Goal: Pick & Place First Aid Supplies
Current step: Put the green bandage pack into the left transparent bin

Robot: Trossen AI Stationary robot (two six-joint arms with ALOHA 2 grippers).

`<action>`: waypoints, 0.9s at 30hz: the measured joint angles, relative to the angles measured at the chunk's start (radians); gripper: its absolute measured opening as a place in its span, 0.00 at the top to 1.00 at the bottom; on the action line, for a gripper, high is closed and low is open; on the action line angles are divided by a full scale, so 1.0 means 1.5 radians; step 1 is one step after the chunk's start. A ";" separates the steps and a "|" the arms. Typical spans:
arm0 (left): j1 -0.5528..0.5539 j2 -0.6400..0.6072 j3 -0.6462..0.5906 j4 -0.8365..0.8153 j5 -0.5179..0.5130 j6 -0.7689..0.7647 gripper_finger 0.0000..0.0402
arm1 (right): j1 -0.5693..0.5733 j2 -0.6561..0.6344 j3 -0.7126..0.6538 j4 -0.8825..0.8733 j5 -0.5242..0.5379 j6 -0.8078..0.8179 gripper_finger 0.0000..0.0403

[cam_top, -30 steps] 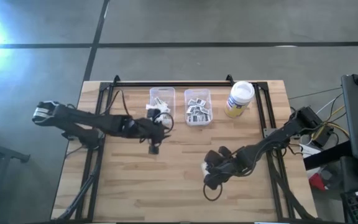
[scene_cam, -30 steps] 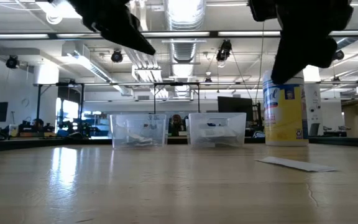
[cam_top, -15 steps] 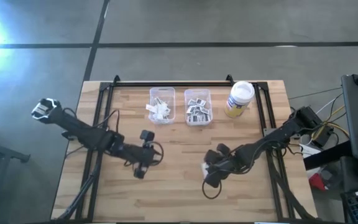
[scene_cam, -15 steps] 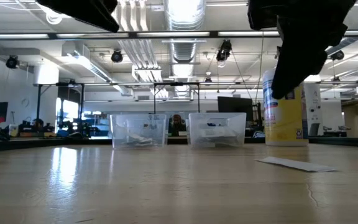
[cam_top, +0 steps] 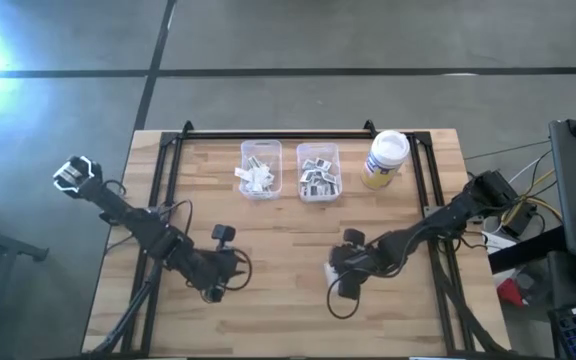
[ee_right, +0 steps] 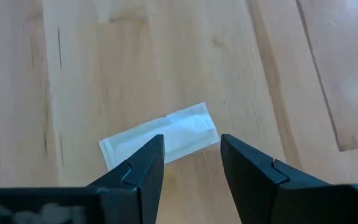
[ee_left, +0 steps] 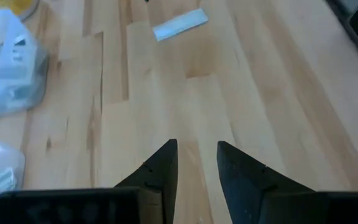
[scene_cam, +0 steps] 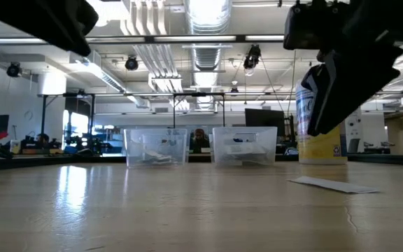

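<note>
The right end effector (ee_right: 191, 155) hangs just above the bench (cam_top: 288, 310) with its two dark fingers (ee_right: 145, 165) spread and nothing between them; a long pale strip packet (ee_right: 160, 137) lies flat on the wood directly beneath and just ahead of the tips, not gripped. In the high view the right end effector (cam_top: 340, 272) sits at the bench's middle right, with the strip packet (cam_top: 332, 270) showing as a small white sliver at its tip, and the low view shows that packet (scene_cam: 334, 185) lying flat on the surface well in front of the bins. The left end effector (ee_left: 194, 158) is over bare wood nearer the front left of the bench, its fingers (ee_left: 163, 165) parted with a clear gap and holding nothing; in the high view it (cam_top: 220, 235) lies well apart from the packet. At the back of the bench stand two clear bins side by side: the left bin (cam_top: 260, 150) holds pale strip packets (cam_top: 256, 176), the right bin (cam_top: 318, 152) holds square white packets (cam_top: 316, 178) with dark print. Just right of them stands a yellowish jar (cam_top: 385, 160) with a white lid.
</note>
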 joint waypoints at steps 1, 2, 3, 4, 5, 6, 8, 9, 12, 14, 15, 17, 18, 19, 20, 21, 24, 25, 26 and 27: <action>-0.006 0.000 -0.009 0.006 -0.010 -0.010 0.73 | 0.000 0.000 -0.006 0.007 0.000 -0.009 0.61; -0.010 0.000 -0.017 0.011 -0.019 -0.016 0.73 | 0.000 0.000 -0.013 0.015 0.000 -0.017 0.61; -0.014 0.000 -0.024 0.018 -0.024 -0.022 0.73 | 0.000 0.000 -0.018 0.023 -0.001 -0.023 0.61; -0.015 0.000 -0.031 0.032 -0.026 -0.026 0.74 | -0.002 0.000 -0.022 0.031 0.000 -0.028 0.61; -0.017 0.000 -0.040 0.049 -0.030 -0.028 0.74 | -0.004 0.000 -0.024 0.038 0.000 -0.030 0.61; -0.017 0.000 -0.047 0.064 -0.032 -0.028 0.74 | -0.007 0.000 -0.027 0.044 0.001 -0.032 0.61; -0.017 0.000 -0.061 0.101 -0.032 -0.028 0.74 | -0.014 0.000 -0.032 0.056 0.002 -0.033 0.61; -0.017 0.000 -0.067 0.121 -0.032 -0.028 0.74 | -0.018 0.000 -0.036 0.065 0.002 -0.033 0.61; -0.017 0.001 -0.086 0.172 -0.032 -0.018 0.74 | -0.032 0.000 -0.051 0.090 0.002 -0.033 0.61; -0.017 0.001 -0.100 0.198 -0.032 -0.016 0.74 | -0.038 0.000 -0.065 0.106 0.001 -0.030 0.61; -0.017 0.001 -0.105 0.209 -0.032 -0.016 0.74 | -0.040 0.000 -0.070 0.113 -0.003 -0.027 0.61; -0.017 0.001 -0.114 0.218 -0.032 -0.018 0.74 | -0.040 0.000 -0.077 0.129 -0.029 -0.026 0.61; -0.017 0.001 -0.117 0.218 -0.032 -0.021 0.74 | -0.039 0.000 -0.078 0.138 -0.049 -0.027 0.62; -0.017 0.001 -0.120 0.218 -0.032 -0.024 0.75 | -0.037 0.000 -0.079 0.145 -0.072 -0.029 0.62; -0.017 0.001 -0.124 0.220 -0.032 -0.028 0.75 | -0.035 0.000 -0.079 0.151 -0.091 -0.031 0.63; -0.017 0.001 -0.126 0.220 -0.032 -0.028 0.75 | -0.034 0.000 -0.079 0.156 -0.108 -0.031 0.63; -0.017 0.001 -0.133 0.232 -0.032 -0.031 0.75 | -0.034 0.004 -0.079 0.158 -0.153 -0.031 0.64; -0.017 0.001 -0.136 0.237 -0.032 -0.031 0.75 | -0.034 0.008 -0.079 0.160 -0.165 -0.031 0.64; -0.017 0.002 -0.137 0.240 -0.032 -0.031 0.75 | -0.034 0.013 -0.079 0.158 -0.178 -0.031 0.64; -0.017 0.002 -0.139 0.246 -0.032 -0.032 0.75 | -0.034 0.023 -0.079 0.165 -0.192 -0.030 0.64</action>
